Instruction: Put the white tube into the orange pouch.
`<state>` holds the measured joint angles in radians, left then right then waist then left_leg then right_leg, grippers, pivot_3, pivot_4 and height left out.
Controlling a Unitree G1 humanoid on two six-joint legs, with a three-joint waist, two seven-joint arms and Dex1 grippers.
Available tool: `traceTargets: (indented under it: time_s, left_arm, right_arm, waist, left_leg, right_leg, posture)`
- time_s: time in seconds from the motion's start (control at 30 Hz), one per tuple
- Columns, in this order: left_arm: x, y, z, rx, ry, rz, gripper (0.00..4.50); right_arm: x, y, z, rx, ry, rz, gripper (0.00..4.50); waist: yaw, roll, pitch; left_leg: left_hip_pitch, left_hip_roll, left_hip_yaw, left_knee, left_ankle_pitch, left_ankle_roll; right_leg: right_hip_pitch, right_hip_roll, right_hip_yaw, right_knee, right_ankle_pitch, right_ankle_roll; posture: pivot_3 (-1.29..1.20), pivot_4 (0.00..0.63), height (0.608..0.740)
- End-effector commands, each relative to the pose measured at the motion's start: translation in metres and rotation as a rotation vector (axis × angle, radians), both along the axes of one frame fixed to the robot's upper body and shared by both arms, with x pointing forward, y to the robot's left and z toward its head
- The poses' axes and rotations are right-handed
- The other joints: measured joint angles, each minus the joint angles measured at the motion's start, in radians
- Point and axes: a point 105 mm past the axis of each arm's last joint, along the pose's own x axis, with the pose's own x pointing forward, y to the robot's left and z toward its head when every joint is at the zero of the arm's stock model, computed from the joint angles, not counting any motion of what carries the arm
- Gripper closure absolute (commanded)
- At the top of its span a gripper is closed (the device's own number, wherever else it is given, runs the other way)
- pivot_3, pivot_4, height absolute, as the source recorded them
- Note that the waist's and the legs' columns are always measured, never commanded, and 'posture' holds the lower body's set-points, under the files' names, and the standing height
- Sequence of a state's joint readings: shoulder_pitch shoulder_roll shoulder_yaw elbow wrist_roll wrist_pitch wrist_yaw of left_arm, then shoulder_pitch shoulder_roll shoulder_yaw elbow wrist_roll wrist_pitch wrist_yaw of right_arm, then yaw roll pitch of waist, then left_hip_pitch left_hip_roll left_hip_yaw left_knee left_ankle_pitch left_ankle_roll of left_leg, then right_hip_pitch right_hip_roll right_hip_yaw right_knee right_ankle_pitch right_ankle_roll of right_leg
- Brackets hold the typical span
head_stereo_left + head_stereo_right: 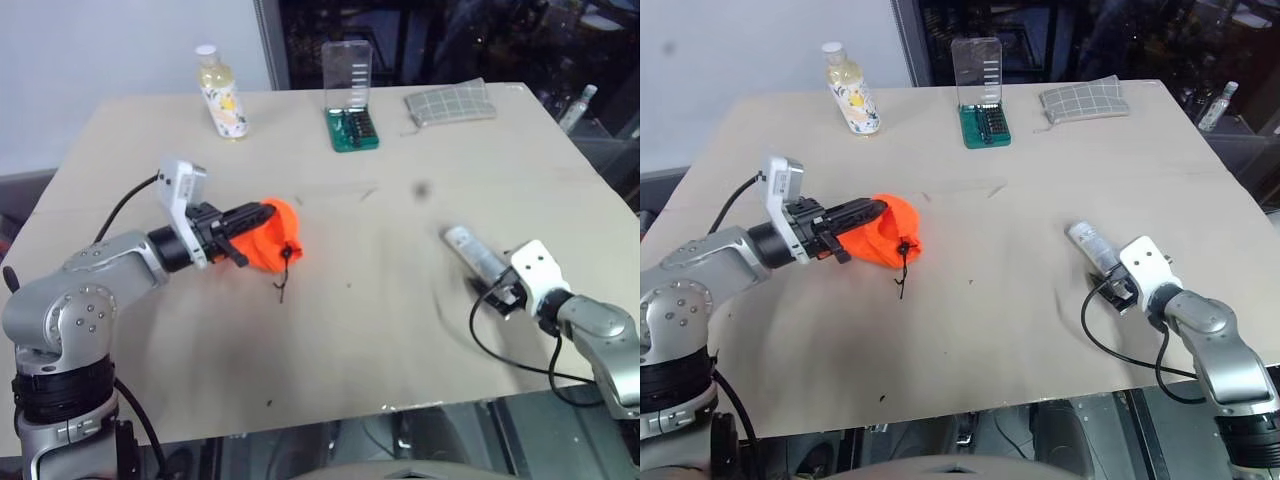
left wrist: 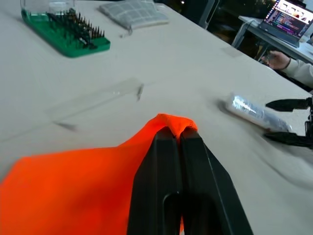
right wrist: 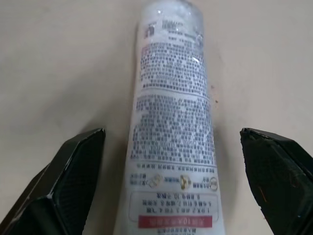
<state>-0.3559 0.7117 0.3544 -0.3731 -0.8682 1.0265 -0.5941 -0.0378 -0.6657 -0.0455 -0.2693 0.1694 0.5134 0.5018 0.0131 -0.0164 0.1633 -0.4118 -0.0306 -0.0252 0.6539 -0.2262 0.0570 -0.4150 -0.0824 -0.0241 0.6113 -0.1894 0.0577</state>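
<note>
Left pincer (image 1: 243,232) clamped on pouch (image 1: 272,235) rim, lifting fabric off tabletop (image 1: 380,300), likely to present the mouth. Right pincer (image 3: 171,181) spread wide, tube (image 3: 171,127) lying flat between its fingers, untouched, ready for closing. Bare tabletop between pincers; near edge close behind right pincer; bottle (image 1: 220,95), bit case (image 1: 350,100), cloth (image 1: 450,102) far beyond.

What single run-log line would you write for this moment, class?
left gripper: shut on orange pouch, lifted | right gripper: open, straddling white tube | tube: flat on table, not gripped | step: grasp pending
</note>
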Motion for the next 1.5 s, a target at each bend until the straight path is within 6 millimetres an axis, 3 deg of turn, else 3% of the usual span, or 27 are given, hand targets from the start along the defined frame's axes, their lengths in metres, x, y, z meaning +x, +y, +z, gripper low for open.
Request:
traceTargets:
  time_s: [0.03,0.2,0.47,0.63,0.8,0.93,1.17,1.33,1.5]
  left_arm:
    - [0.003,-0.005,0.013,-0.021,-0.047,-0.006,4.50]
    - [0.007,-0.009,0.017,-0.032,-0.053,-0.006,4.50]
    - [0.018,-0.012,0.027,-0.060,-0.048,-0.010,4.50]
    - [0.023,-0.016,0.032,-0.076,-0.055,-0.020,4.50]
    - [0.025,-0.019,0.031,-0.091,-0.043,-0.041,4.50]
    - [0.026,-0.021,0.026,-0.084,-0.030,-0.053,4.50]
    - [0.031,-0.030,0.026,-0.053,-0.027,-0.090,4.50]
    - [0.031,-0.043,0.021,-0.021,-0.034,-0.146,4.50]
    - [0.009,-0.062,0.007,0.029,-0.026,-0.287,4.50]
  right_arm:
    - [-0.003,-0.006,-0.008,0.059,0.096,-0.019,1.48]
    - [-0.004,-0.001,-0.001,0.071,0.090,-0.003,3.44]
    - [-0.018,0.053,0.049,0.233,-0.008,0.242,3.44]
    - [-0.024,0.078,0.074,0.315,-0.056,0.331,3.44]
    - [-0.030,0.115,0.091,0.356,-0.045,0.491,3.44]
    - [-0.029,0.146,0.092,0.353,0.011,0.614,3.44]
    - [-0.023,0.181,0.088,0.350,0.125,0.779,3.44]
    - [-0.016,0.194,0.083,0.325,0.187,0.813,3.44]
    - [-0.005,0.198,0.079,0.371,0.245,0.736,3.44]
  waist:
    - [0.001,0.000,0.000]
    - [0.002,-0.003,-0.002]
    - [0.000,-0.002,0.000]
    - [0.001,-0.002,0.000]
    - [0.000,-0.002,0.000]
    - [-0.002,-0.002,0.000]
    - [0.001,-0.002,0.000]
    - [0.000,-0.002,0.000]
    - [-0.002,-0.002,0.000]
  left_leg:
    - [0.000,0.000,0.000,0.000,0.000,0.000]
    - [0.000,0.000,-0.001,0.001,0.000,0.000]
    - [-0.001,0.001,-0.001,0.001,0.000,0.000]
    - [-0.001,0.000,-0.001,0.001,0.000,0.000]
    - [-0.001,0.000,-0.001,0.001,0.000,0.000]
    - [-0.001,0.000,-0.002,0.001,0.000,0.000]
    - [-0.002,-0.001,-0.002,0.001,0.000,0.000]
    - [-0.002,-0.001,-0.002,0.000,0.002,-0.004]
    - [-0.002,-0.001,-0.002,0.000,0.003,-0.004]
  right_leg:
    - [0.000,0.000,0.000,0.000,0.000,0.000]
    - [0.001,0.000,-0.001,0.000,0.000,0.000]
    - [0.000,0.001,-0.001,0.001,0.001,0.000]
    - [0.000,0.001,-0.001,0.000,0.000,0.000]
    - [0.000,0.001,-0.001,0.000,0.001,0.000]
    - [0.000,0.001,-0.001,0.000,0.001,0.000]
    - [-0.001,0.000,-0.001,0.000,0.001,0.000]
    - [-0.001,0.001,-0.002,0.000,0.001,0.000]
    - [-0.002,0.000,-0.001,0.000,0.001,0.000]
  posture:
    - [0.00,0.150,0.740]
    - [0.00,0.150,0.740]
    - [0.00,0.150,0.740]
    - [0.00,0.150,0.740]
    - [0.00,0.150,0.740]
    - [0.00,0.150,0.740]
    - [0.00,0.150,0.740]
    - [0.00,0.150,0.740]
    - [0.00,0.150,0.740]
